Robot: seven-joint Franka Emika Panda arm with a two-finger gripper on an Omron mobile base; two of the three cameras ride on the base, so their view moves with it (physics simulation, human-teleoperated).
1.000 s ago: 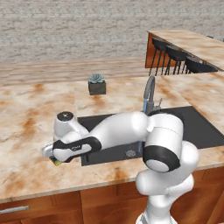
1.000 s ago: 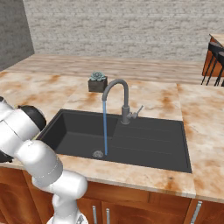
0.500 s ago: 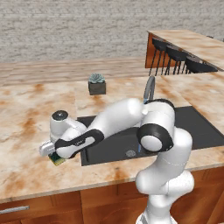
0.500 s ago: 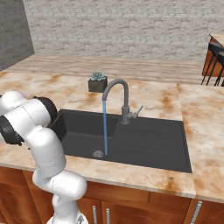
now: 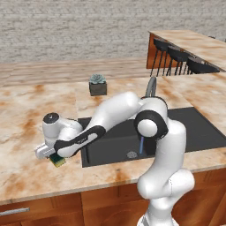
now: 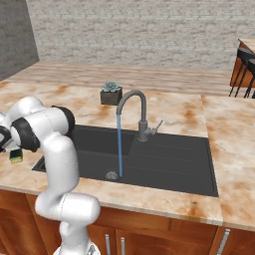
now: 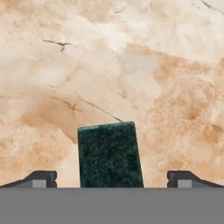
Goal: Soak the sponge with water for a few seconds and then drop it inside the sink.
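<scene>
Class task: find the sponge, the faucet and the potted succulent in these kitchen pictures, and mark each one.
sponge (image 7: pixel 110 154): hand view, middle of its dark green top.
faucet (image 6: pixel 143 115): right base view, on its upright grey pipe.
potted succulent (image 5: pixel 98 88): left base view, on the dark square pot.

A grey brick wall (image 6: pixel 149 30) backs marble counters (image 6: pixel 199 114), with dark bar stools (image 5: pixel 176 59) alongside.

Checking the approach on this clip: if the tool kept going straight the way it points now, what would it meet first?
Most likely the sponge: it lies on the counter between the open tool's two fingertips, directly ahead. How much gap remains above it is unclear.
</scene>
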